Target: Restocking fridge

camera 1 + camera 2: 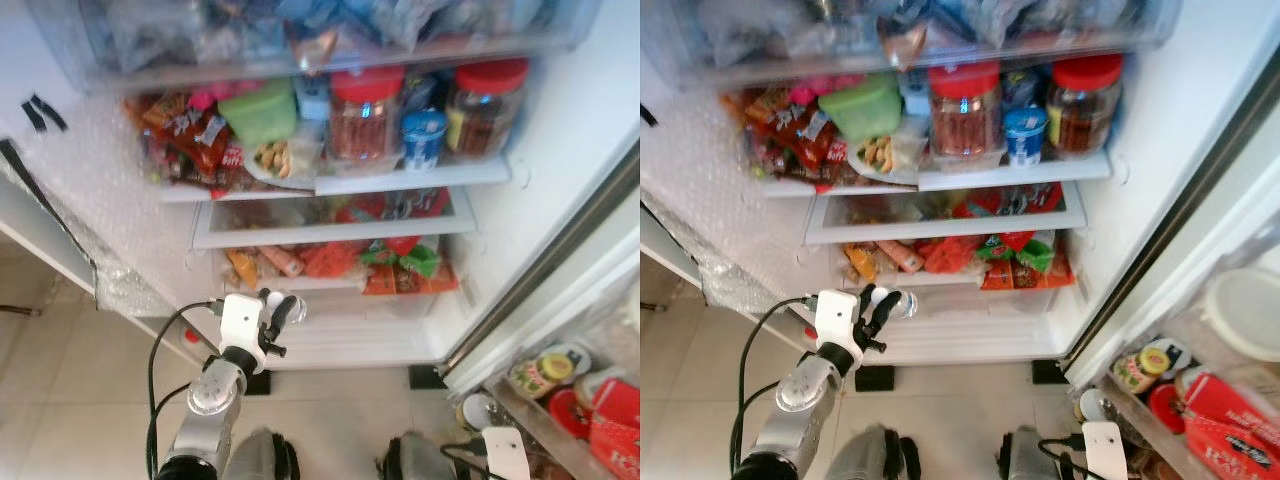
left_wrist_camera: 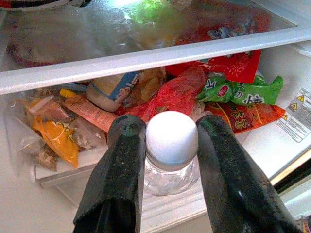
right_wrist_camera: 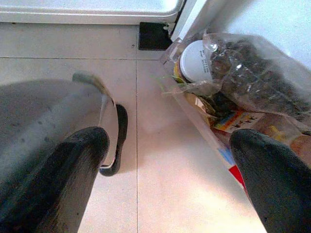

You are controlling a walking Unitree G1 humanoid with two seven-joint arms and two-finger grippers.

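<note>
Before the open fridge [image 1: 560,140], left hand [image 2: 171,145] gripped a white-capped jar [image 2: 171,143] near the bottom drawer [image 2: 160,58]. Right hand [image 3: 165,170] hung wide open over floor [image 3: 160,145].

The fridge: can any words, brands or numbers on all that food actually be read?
None can be read.
Green packet: red oval logo and white characters, too blurred.
Sticker on the fridge wall: yellow warning triangles, print too small.
Blue-lidded tub and red-lidded jars: labels blurred.
</note>
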